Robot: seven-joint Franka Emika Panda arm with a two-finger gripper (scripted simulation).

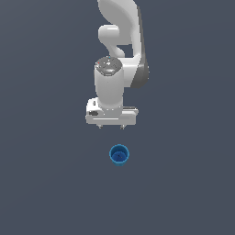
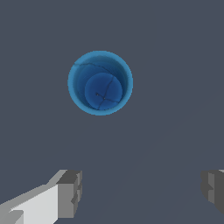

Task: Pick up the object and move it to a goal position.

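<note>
The pincer (image 2: 141,192) (fingers spread wide, holding nothing) hangs apart from the upright blue cup (image 2: 100,83).

The blue cup (image 1: 119,154) stands upright and alone at the lower middle of the exterior view, on a plain grey desk (image 1: 41,183) with bare surface on every side of it. The hand (image 1: 111,127) sits above it in the frame, apart from it, its two fingers (image 2: 70,192) spread wide in the wrist view with an open gap between them. Only the robot's own arm (image 1: 120,41) fills the upper middle of the exterior view; both sides and the lower part of the frame lie open
</note>
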